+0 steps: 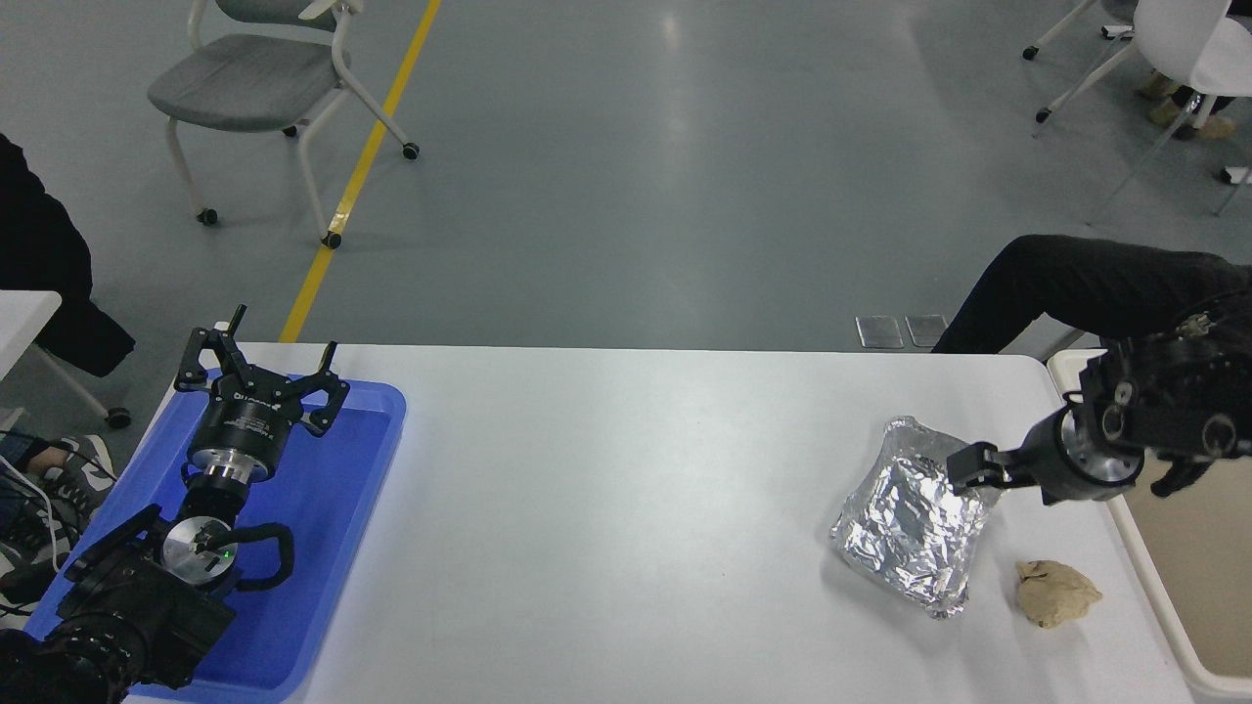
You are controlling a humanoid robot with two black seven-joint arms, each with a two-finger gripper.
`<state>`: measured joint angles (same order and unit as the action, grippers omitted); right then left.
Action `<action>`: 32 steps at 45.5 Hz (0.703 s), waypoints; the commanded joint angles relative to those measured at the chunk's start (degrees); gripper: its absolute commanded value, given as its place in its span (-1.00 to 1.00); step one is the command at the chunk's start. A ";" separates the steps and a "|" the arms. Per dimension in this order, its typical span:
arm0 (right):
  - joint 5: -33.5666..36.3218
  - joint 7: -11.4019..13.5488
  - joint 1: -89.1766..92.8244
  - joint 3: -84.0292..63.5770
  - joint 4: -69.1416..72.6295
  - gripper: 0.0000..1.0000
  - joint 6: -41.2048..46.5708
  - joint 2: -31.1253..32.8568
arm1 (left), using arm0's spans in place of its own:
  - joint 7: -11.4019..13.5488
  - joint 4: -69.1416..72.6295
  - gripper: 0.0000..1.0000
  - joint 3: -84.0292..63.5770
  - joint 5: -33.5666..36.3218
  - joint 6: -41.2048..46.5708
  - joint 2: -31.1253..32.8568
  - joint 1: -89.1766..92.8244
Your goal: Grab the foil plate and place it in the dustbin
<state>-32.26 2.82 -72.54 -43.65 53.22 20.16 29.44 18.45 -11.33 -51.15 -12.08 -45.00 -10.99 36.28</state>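
One right gripper [963,467], jaw state unclear, hangs over the foil plate [915,523] at four o'clock; dustbin [1154,587] sits at its three. Best pinch the raised rim gently.

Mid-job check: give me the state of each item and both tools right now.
foil plate: flat on the table, not gripped
right tool: over the plate's far right corner, grip unclear
dustbin: upright at the table's right edge
paper ball: on the table beside the plate
left tool: open, parked over the blue tray
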 commanded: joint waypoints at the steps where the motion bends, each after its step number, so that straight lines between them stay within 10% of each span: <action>1: -0.35 1.22 6.97 3.22 -5.58 1.00 -3.54 -2.46 | 0.00 0.00 1.00 0.00 0.04 0.00 0.00 0.02; 20: -0.26 3.07 12.77 6.91 -8.48 0.85 -8.56 -4.92 | 0.00 0.00 1.00 0.00 0.04 0.00 0.00 0.02; 28: -0.26 2.71 12.77 7.09 -8.40 -0.43 -8.73 -4.92 | 0.00 0.00 1.00 0.00 -0.05 0.00 0.00 0.02; 32: -0.17 2.54 12.60 7.09 -8.40 -0.68 -8.73 -5.01 | 0.00 0.00 1.00 0.00 -0.05 0.00 0.00 0.02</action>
<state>-32.53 5.50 -60.54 -37.28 45.20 12.12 24.87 18.46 -11.33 -51.15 -12.08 -45.00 -10.99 36.30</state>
